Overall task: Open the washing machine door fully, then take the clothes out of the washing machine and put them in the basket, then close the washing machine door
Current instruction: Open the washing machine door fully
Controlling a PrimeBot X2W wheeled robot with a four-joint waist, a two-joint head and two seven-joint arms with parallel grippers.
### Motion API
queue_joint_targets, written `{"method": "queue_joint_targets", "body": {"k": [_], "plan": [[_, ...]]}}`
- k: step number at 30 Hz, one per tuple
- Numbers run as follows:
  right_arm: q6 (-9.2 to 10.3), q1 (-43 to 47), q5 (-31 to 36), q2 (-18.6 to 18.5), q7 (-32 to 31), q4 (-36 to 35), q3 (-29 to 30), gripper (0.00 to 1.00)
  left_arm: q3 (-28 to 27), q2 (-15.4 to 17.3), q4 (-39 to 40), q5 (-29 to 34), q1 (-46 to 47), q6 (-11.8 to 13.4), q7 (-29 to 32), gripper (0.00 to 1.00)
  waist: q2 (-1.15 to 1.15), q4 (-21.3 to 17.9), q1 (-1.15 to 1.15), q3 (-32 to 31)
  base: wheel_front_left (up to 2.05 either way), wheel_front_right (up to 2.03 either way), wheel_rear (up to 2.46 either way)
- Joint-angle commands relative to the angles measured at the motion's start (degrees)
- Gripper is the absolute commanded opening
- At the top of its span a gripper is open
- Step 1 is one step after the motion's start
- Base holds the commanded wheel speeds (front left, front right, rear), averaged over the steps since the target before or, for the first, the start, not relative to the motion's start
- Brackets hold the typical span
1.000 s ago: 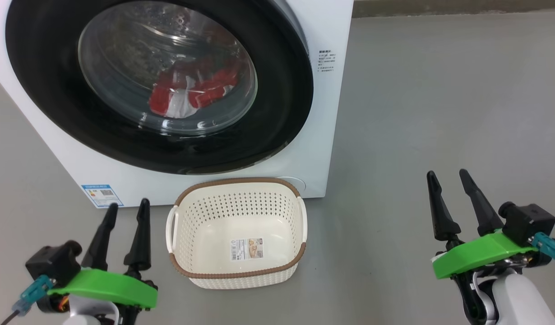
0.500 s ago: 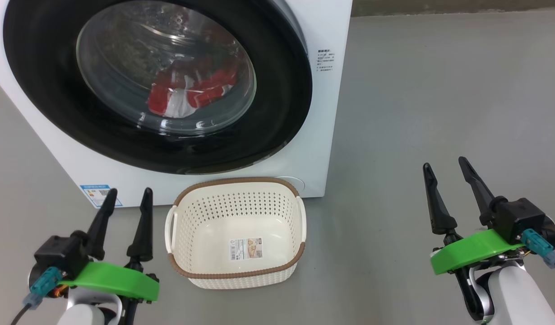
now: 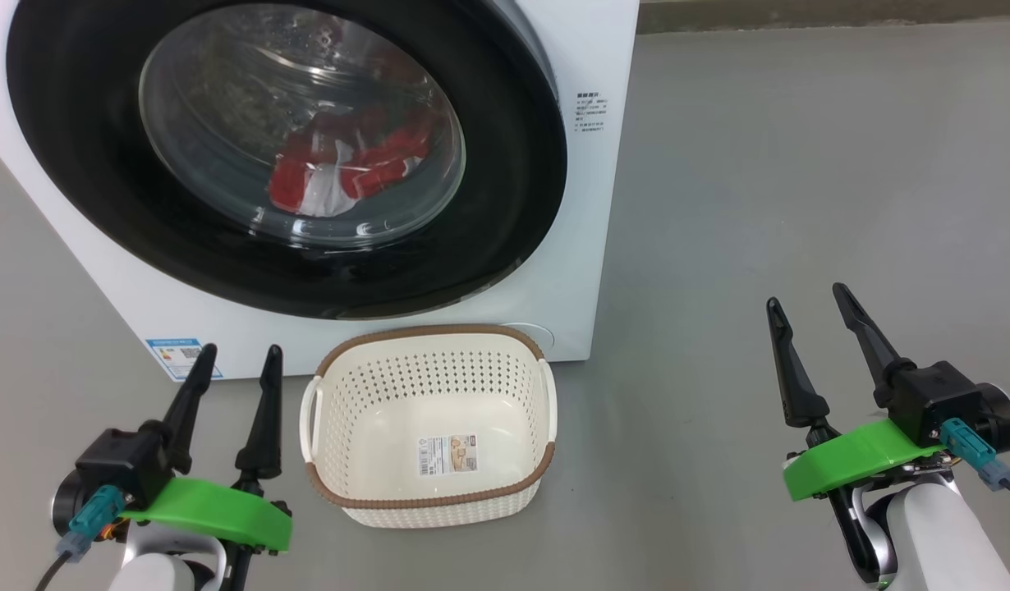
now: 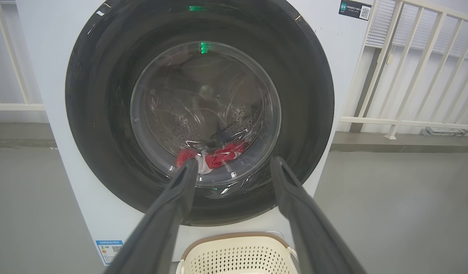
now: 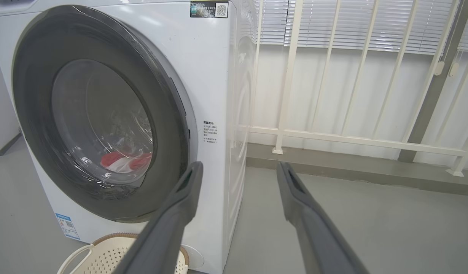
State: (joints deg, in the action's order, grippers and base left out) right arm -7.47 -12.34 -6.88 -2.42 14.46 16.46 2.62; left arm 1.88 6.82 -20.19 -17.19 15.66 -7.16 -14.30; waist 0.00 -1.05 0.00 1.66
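Red clothes (image 3: 341, 168): behind seemingly shut door (image 3: 505, 180), ahead of jaws.
Basket (image 3: 429, 330): between jaw pairs.
Left gripper (image 3: 241, 351), right gripper (image 3: 805, 295): jaws apart.

Bright, even light; soft shadows

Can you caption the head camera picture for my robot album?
Open left gripper and right gripper flank the empty basket before the washing machine, red clothes behind its door glass.
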Motion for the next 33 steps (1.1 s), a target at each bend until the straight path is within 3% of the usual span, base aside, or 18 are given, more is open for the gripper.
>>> {"method": "queue_joint_targets", "body": {"k": [1,9,10,12,15,21,33], "plan": [[-0.02,-2.66,0.06,-0.46,0.53,-1.32,-1.56,1.00,-1.76,1.73,1.14,0.36,2.84,-0.33,-0.70,1.00,0.00,-0.01,0.00,-0.05,0.00,0.00,0.00],[-0.02,-2.95,-0.64,-0.46,0.54,-1.28,-1.60,1.00,-1.83,1.59,1.06,-0.21,2.66,-0.33,-0.70,1.00,0.00,0.04,0.00,-0.31,0.00,0.00,0.00],[-0.02,-3.04,-0.88,-0.46,0.54,-1.35,-1.65,0.87,-1.82,1.64,1.13,-0.35,2.65,-0.33,-0.70,1.00,0.00,0.10,0.00,-0.26,0.00,0.00,0.00],[-0.02,-3.24,-2.05,-0.46,0.54,-1.35,-1.92,0.48,-1.78,1.74,1.41,-0.69,2.72,-0.33,-0.70,1.00,0.00,0.26,0.00,-0.05,0.00,0.00,0.00],[-0.02,-4.10,-6.43,-0.45,0.54,-0.68,-3.68,0.00,-1.57,1.85,2.50,-1.80,3.00,-0.33,-0.70,1.00,0.00,0.52,0.00,0.81,0.00,0.00,0.00],[-0.02,-7.62,-17.64,-0.45,0.54,0.66,-5.48,0.00,-0.58,2.86,4.60,-3.17,3.67,-0.33,-0.70,1.00,0.00,0.93,0.00,3.08,0.00,0.00,0.00],[-0.02,-20.37,-50.54,-0.45,0.54,4.29,-11.13,0.00,0.55,5.64,10.34,-6.41,6.42,-0.33,-0.70,1.00,0.00,1.99,0.00,11.46,0.00,0.00,0.00]]}}
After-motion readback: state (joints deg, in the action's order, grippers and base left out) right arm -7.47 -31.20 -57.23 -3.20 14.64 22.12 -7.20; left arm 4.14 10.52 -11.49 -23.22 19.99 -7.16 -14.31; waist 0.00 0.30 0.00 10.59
